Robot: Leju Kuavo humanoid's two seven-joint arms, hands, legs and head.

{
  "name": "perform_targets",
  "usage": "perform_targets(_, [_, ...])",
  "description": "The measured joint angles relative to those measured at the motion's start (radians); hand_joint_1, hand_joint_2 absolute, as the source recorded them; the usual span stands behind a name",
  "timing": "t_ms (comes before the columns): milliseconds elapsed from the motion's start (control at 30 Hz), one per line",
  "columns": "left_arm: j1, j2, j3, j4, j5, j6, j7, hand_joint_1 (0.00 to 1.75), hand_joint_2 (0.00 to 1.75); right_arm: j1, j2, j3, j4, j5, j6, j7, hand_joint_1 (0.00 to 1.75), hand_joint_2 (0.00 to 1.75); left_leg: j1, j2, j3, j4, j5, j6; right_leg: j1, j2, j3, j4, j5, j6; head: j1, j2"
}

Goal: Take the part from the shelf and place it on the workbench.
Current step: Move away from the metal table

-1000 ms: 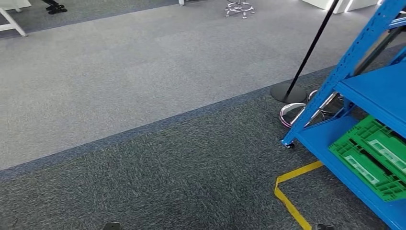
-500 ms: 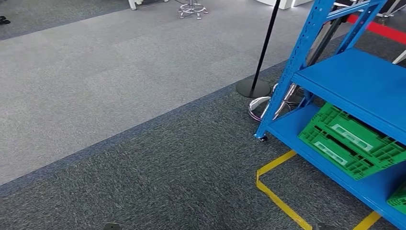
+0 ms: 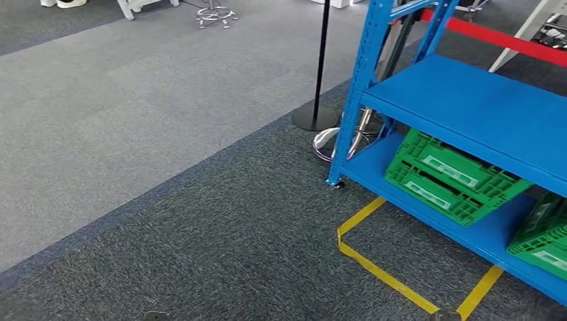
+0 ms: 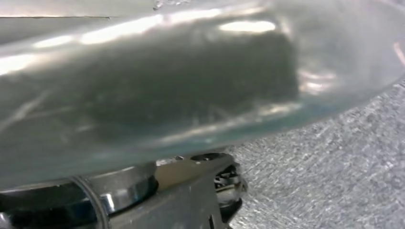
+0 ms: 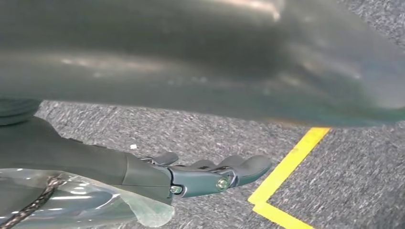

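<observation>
Approach step judged under way: blue metal shelf (image 3: 468, 107) ahead, right hand (image 5: 210, 174) hanging empty with fingers extended, left hand's state not discernible; next, the part must be located and reached.

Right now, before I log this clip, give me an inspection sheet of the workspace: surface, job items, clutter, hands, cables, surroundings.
Surface: grey carpet floor with yellow tape marked beside the shelf; no workbench seen.
Job's things: blue shelf, middle deck bare; no part identifiable.
Clutter: green crates on the lowest deck.
Hands: right hand hangs over the carpet, fingers extended, holding nothing; left hand cannot be judged.
Cables: a dark braided one along the right arm.
Surroundings: black stanchion post with red belt, chrome stool base by the shelf leg, another stool base farther off.
</observation>
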Motion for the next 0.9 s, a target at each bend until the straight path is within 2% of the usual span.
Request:
perform_targets(67, [-0.005,0.000,0.004,0.000,0.008,-0.007,0.000,0.00,0.00,0.004,0.000,0.000,0.000,0.000,0.000,0.000,0.00,0.00,0.003,0.009,0.005,0.004,-0.006,-0.009,-0.001,0.019,-0.002,0.000,0.001,-0.016,-0.003,0.000])
perform_targets(133, [-0.007,-0.001,0.009,0.000,0.012,-0.010,0.000,0.00,0.00,0.005,0.001,0.000,0.000,0.000,-0.001,0.000,0.00,0.00,0.008,-0.021,-0.011,0.050,-0.041,-0.020,-0.003,0.037,-0.001,-0.002,0.004,-0.029,-0.005,0.000])
perform_targets(200, [-0.005,-0.001,0.012,0.000,0.014,-0.012,0.000,0.00,0.00,0.001,0.001,0.000,0.000,0.000,-0.002,0.000,0.00,0.00,0.012,-0.064,-0.064,0.172,-0.107,-0.025,-0.003,0.058,-0.001,-0.002,0.005,-0.038,-0.007,0.000])
perform_targets(233, [-0.003,-0.001,0.014,0.000,0.016,-0.014,0.000,0.00,0.00,-0.001,0.001,0.000,0.000,0.000,-0.002,-0.001,0.00,0.00,0.012,-0.075,-0.097,0.241,-0.132,-0.026,-0.002,0.071,0.000,-0.002,0.006,-0.039,-0.007,0.000])
perform_targets(267, [-0.002,0.000,0.017,0.000,0.019,-0.017,-0.001,0.00,0.00,0.000,0.001,0.000,0.000,0.000,-0.002,-0.001,0.00,0.00,0.012,-0.080,-0.121,0.287,-0.141,-0.025,-0.001,0.083,0.001,-0.002,0.006,-0.040,-0.007,0.000])
perform_targets(300, [-0.001,-0.001,0.019,0.000,0.021,-0.020,-0.001,0.00,0.00,0.001,0.001,0.000,0.000,0.001,-0.002,-0.001,0.00,0.00,0.012,-0.083,-0.130,0.298,-0.129,-0.022,0.001,0.096,0.003,-0.001,0.005,-0.040,-0.007,0.000])
perform_targets(333, [-0.001,0.000,0.022,0.000,0.022,-0.022,-0.002,0.00,0.00,0.002,0.001,0.000,0.000,0.001,-0.002,-0.001,0.00,0.00,0.011,-0.087,-0.122,0.267,-0.097,-0.017,0.002,0.110,0.005,-0.001,0.005,-0.040,-0.007,0.000])
perform_targets(367, [-0.001,0.000,0.024,0.000,0.022,-0.024,-0.003,0.00,0.00,0.002,0.002,0.000,0.000,0.001,-0.002,-0.001,0.00,0.00,0.010,-0.096,-0.100,0.207,-0.055,-0.010,0.003,0.123,0.006,-0.001,0.005,-0.040,-0.007,0.000])
perform_targets(433, [-0.002,0.002,0.027,0.000,0.019,-0.026,-0.006,0.00,0.00,0.000,0.004,0.000,0.000,0.001,-0.002,-0.002,0.00,0.00,0.008,-0.133,-0.050,0.077,0.007,0.006,0.004,0.146,0.006,0.000,0.006,-0.038,-0.007,0.000])
perform_targets(500, [-0.003,0.003,0.031,0.000,0.013,-0.028,-0.009,0.00,0.00,0.001,0.006,-0.001,0.000,0.001,-0.002,-0.006,0.00,0.00,0.006,-0.155,-0.030,0.022,0.018,0.012,0.001,0.164,-0.002,0.001,0.008,-0.029,-0.007,0.000])
perform_targets(567, [-0.006,0.003,0.033,0.000,0.006,-0.029,-0.013,0.00,0.00,0.007,0.006,-0.003,0.000,0.001,-0.001,-0.009,0.00,0.00,0.006,-0.142,-0.027,0.009,0.020,0.013,-0.002,0.176,-0.010,-0.001,0.011,-0.016,-0.008,0.000])
perform_targets(633, [-0.007,0.003,0.034,0.000,0.000,-0.031,-0.014,0.00,0.00,0.011,0.006,-0.006,0.000,0.001,-0.001,-0.012,0.00,0.00,0.011,-0.123,-0.021,-0.008,0.029,0.018,0.000,0.146,-0.029,0.026,-0.010,-0.008,-0.005,0.000])
perform_targets(700, [-0.006,0.003,0.036,0.000,-0.004,-0.037,-0.014,0.00,0.00,0.009,0.006,-0.009,0.000,0.001,-0.001,-0.015,0.00,0.00,0.012,-0.098,-0.018,-0.016,0.033,0.021,0.000,0.096,-0.082,0.131,-0.067,-0.002,0.000,0.000])
perform_targets(733, [-0.004,0.003,0.037,0.000,-0.005,-0.041,-0.014,0.00,0.00,0.007,0.006,-0.011,0.000,0.001,-0.001,-0.015,0.00,0.00,0.011,-0.084,-0.019,-0.016,0.032,0.021,-0.002,0.082,-0.114,0.197,-0.097,0.003,0.001,0.000])
perform_targets(767, [-0.003,0.003,0.039,0.000,-0.006,-0.045,-0.014,0.00,0.00,0.007,0.006,-0.013,0.000,0.001,0.000,-0.015,0.00,0.00,0.011,-0.071,-0.019,-0.016,0.031,0.022,-0.003,0.075,-0.138,0.247,-0.114,0.007,0.001,0.000])
perform_targets(800, [-0.003,0.003,0.041,0.000,-0.008,-0.048,-0.014,0.00,0.00,0.009,0.006,-0.015,0.000,0.001,0.000,-0.015,0.00,0.00,0.010,-0.059,-0.019,-0.015,0.030,0.021,-0.004,0.071,-0.146,0.265,-0.112,0.011,0.001,0.000])
perform_targets(833, [-0.003,0.003,0.041,0.000,-0.010,-0.051,-0.014,0.00,0.00,0.011,0.006,-0.016,0.000,0.001,-0.001,-0.015,0.00,0.00,0.011,-0.048,-0.018,-0.014,0.029,0.020,-0.006,0.066,-0.133,0.246,-0.094,0.014,0.002,0.000])
perform_targets(867, [-0.004,0.003,0.041,0.000,-0.013,-0.053,-0.015,0.00,0.00,0.013,0.006,-0.018,0.000,0.001,-0.001,-0.015,0.00,0.00,0.012,-0.038,-0.017,-0.011,0.026,0.017,-0.007,0.058,-0.102,0.190,-0.062,0.017,0.002,0.000])
perform_targets(900, [-0.004,0.003,0.041,0.000,-0.017,-0.054,-0.015,0.00,0.00,0.014,0.006,-0.020,0.000,0.001,-0.001,-0.015,0.00,0.00,0.012,-0.028,-0.016,-0.009,0.023,0.012,-0.007,0.037,-0.062,0.118,-0.035,0.019,0.002,0.000])
